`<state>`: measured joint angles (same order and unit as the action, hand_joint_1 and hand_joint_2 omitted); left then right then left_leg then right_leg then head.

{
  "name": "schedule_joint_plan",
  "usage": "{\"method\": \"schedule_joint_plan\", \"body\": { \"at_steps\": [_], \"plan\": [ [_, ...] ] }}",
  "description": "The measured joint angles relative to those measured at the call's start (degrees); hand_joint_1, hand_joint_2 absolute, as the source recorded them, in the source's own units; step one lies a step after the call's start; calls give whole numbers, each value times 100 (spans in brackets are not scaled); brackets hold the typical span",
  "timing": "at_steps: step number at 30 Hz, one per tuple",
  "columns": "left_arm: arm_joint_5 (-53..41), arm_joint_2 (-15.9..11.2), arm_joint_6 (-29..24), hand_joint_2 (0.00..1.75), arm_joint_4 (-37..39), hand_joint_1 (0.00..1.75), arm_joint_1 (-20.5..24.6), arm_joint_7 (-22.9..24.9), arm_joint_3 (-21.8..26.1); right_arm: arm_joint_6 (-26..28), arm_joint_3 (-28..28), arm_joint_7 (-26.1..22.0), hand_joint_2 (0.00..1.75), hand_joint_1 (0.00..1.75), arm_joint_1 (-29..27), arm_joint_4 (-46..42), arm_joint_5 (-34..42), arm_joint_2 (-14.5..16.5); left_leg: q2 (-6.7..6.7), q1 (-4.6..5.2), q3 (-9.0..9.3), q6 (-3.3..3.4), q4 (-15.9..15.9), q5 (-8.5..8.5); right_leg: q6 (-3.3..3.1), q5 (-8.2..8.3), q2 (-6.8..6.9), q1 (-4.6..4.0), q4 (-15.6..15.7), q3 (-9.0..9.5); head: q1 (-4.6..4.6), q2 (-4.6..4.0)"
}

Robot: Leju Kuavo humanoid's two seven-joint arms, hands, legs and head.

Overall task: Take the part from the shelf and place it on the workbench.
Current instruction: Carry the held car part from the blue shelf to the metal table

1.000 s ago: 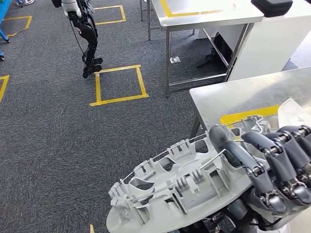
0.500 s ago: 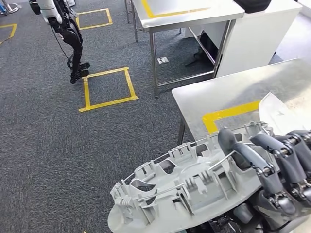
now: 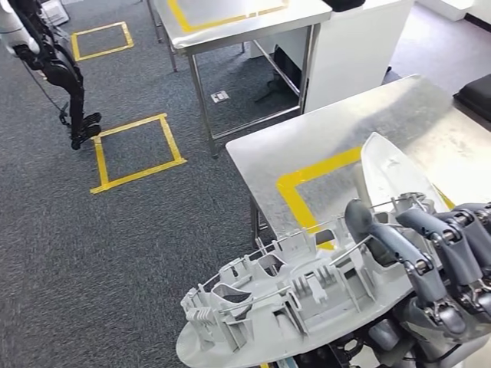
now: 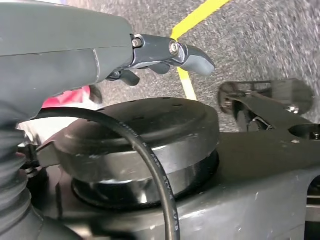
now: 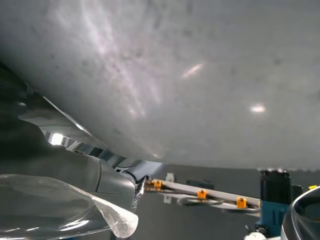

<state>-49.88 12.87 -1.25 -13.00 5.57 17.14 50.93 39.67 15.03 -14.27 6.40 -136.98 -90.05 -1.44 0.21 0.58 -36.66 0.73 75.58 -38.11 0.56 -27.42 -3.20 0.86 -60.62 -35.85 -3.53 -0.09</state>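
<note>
Half done, by the look: part (image 3: 289, 303) already off the shelf, gripped by right hand (image 3: 439, 268), ribbed side up. Workbench (image 3: 324, 142) just ahead of hand; placing remains. Left hand (image 4: 166, 55) state: empty.

The part's (image 5: 181, 70) smooth grey underside spans the right wrist view, a blue machine (image 5: 277, 207) beyond.

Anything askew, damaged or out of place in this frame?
Nothing stands out. The right hand holds the grey ribbed part level and intact beside the steel workbench, where a similar white part already lies by the yellow tape.
</note>
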Motion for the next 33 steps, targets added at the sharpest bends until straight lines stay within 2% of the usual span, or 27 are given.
{"method": "schedule_joint_plan", "body": {
  "at_steps": [1, 2, 5, 6, 7, 9, 10, 11, 12, 13, 15, 16, 17, 18, 20, 21, 23, 24, 25, 26, 27, 28, 29, 30, 32, 33],
  "plan": [
    [-1, 0, 0, 175, 0, 0, -1, 0, 0, 0, -1, -1, 175, 175, -1, 0, 0, 0, -2, 8, 14, 10, -39, 38, -3, 1, -15, -2, 0, 1, 2, 0],
    [-19, -1, -5, 175, 0, 0, -4, 8, -2, 0, -5, -5, 175, 175, -13, -3, 0, 0, -33, 36, 108, 50, -295, 216, -10, 4, -70, -6, 0, 5, 2, 0],
    [-159, -7, -29, 175, 2, 0, -15, 87, -56, 0, -142, -67, 175, 175, -286, -85, 2, 10, -319, 102, 545, 222, -1539, 822, 66, 88, -419, 11, 52, -54, 8, 0],
    [-191, -2, -33, 175, 2, 0, -19, 103, -79, 0, -193, -82, 175, 175, -377, -120, 4, 14, -341, 91, 626, 235, -1776, 888, 100, 87, -409, 4, 44, -107, 9, 0],
    [-194, 6, -34, 175, 2, 0, -27, 92, -90, 0, -213, -78, 175, 175, -396, -141, 6, 16, -255, 75, 661, 223, -1868, 919, 114, 11, -282, -17, -51, -173, -4, 0],
    [-182, 10, -34, 175, 2, 0, -49, 55, -96, 0, -233, -64, 175, 175, -391, -154, 9, 17, -92, 63, 691, 208, -1959, 964, 140, -304, 75, -45, -568, -427, -28, 0],
    [-174, 7, -32, 175, 2, 0, -58, 31, -96, 0, -238, -56, 175, 175, -381, -151, 9, 17, -9, 64, 689, 210, -1963, 968, 168, -479, 184, -40, -933, -584, -39, 0],
    [-167, 4, -28, 175, 2, 0, -61, 9, -95, 0, -240, -49, 175, 175, -376, -148, 8, 17, 74, 62, 687, 208, -1961, 965, 202, -584, 240, -29, -1226, -704, -42, 0],
    [-162, 2, -26, 175, 2, 0, -63, -7, -94, 0, -240, -41, 175, 175, -370, -144, 8, 17, 153, 59, 688, 204, -1959, 960, 236, -599, 278, -14, -1362, -744, -39, 0],
    [-152, 1, -24, 175, 2, 0, -65, -22, -93, 0, -239, -29, 175, 175, -359, -141, 8, 17, 228, 54, 690, 195, -1954, 952, 268, -515, 314, 3, -1280, -674, -41, 0],
    [-125, 1, -25, 175, 2, 0, -66, -44, -91, 0, -236, 2, 175, 175, -323, -140, 8, 16, 351, 41, 698, 154, -1922, 921, 309, -203, 477, 26, -571, -256, -40, 0],
    [-110, -2, -28, 175, 2, 0, -68, -54, -91, 0, -233, 19, 175, 175, -295, -138, 8, 16, 401, 48, 695, 122, -1891, 894, 300, -100, 583, 17, -198, -31, -43, 0],
    [-95, -7, -32, 175, 2, 0, -71, -64, -90, 0, -230, 35, 175, 175, -268, -136, 8, 16, 443, 58, 692, 91, -1862, 872, 258, -49, 651, 4, 59, 123, -38, 0],
    [-81, -11, -36, 175, 2, 0, -74, -73, -89, 0, -229, 47, 175, 175, -247, -132, 8, 16, 485, 70, 692, 65, -1839, 855, 205, -51, 683, -13, 182, 198, -36, 0],
    [-56, -19, -40, 175, 2, 0, -73, -81, -86, 0, -230, 56, 175, 175, -223, -125, 5, 15, 564, 77, 701, 27, -1820, 836, 92, -42, 583, -28, 197, 207, -30, 0],
    [-51, -22, -42, 175, 1, 0, -69, -83, -85, 0, -230, 57, 175, 175, -214, -123, 5, 15, 522, 66, 701, -1, -1794, 802, 57, -32, 536, -23, 202, 204, -28, 0],
    [-42, -25, -46, 175, 1, 0, -66, -85, -81, -1, -227, 57, 175, 175, -175, -116, 3, 16, 280, 27, 581, -68, -1476, 572, -21, -9, 439, -1, 217, 200, -17, 0],
    [-29, -26, -45, 175, 2, 0, -63, -89, -79, -2, -226, 57, 175, 175, -157, -110, 2, 16, 131, 6, 443, -99, -1141, 384, -49, -4, 390, 3, 218, 196, -11, 0],
    [-15, -26, -43, 175, 2, 0, -55, -93, -76, -2, -226, 57, 175, 175, -144, -103, 1, 16, 52, -8, 279, -118, -742, 194, -69, 0, 339, 4, 218, 193, -9, 0],
    [0, -27, -40, 175, 2, 0, -41, -97, -74, -2, -224, 56, 175, 175, -138, -95, 0, 15, 22, -17, 137, -130, -391, 60, -77, 2, 283, 3, 218, 192, -10, 0],
    [8, -28, -39, 175, 2, 0, -28, -100, -73, -2, -221, 54, 175, 175, -134, -88, -1, 15, 13, -22, 65, -135, -190, 27, -79, 5, 220, 3, 218, 192, -10, 0],
    [10, -29, -42, 175, 2, 0, -20, -101, -72, -2, -219, 48, 175, 175, -126, -82, -1, 16, 8, -29, 87, -133, -206, 112, -76, 10, 151, 3, 217, 194, -10, 0],
    [10, -32, -48, 175, 2, 0, -21, -101, -71, -2, -216, 38, 175, 175, -111, -76, -1, 16, -8, -40, 197, -124, -436, 295, -69, 15, 77, 4, 215, 196, -10, 0],
    [9, -37, -57, 175, 2, 0, -29, -101, -70, -2, -214, 29, 175, 175, -88, -71, -1, 16, -75, -55, 360, -114, -814, 527, -56, 24, 4, 7, 214, 196, -9, 0],
    [7, -47, -72, 175, 2, 0, -55, -106, -63, -3, -210, 19, 175, 175, -20, -56, -2, 16, -339, -84, 626, -98, -1479, 808, -6, 55, -131, 9, 205, 164, -10, 0],
    [6, -50, -75, 175, 2, 0, -65, -111, -56, -3, -207, 19, 175, 175, 18, -47, -3, 16, -444, -90, 682, -90, -1658, 833, 32, 81, -187, 15, 200, 123, -9, 0]
  ]
}}
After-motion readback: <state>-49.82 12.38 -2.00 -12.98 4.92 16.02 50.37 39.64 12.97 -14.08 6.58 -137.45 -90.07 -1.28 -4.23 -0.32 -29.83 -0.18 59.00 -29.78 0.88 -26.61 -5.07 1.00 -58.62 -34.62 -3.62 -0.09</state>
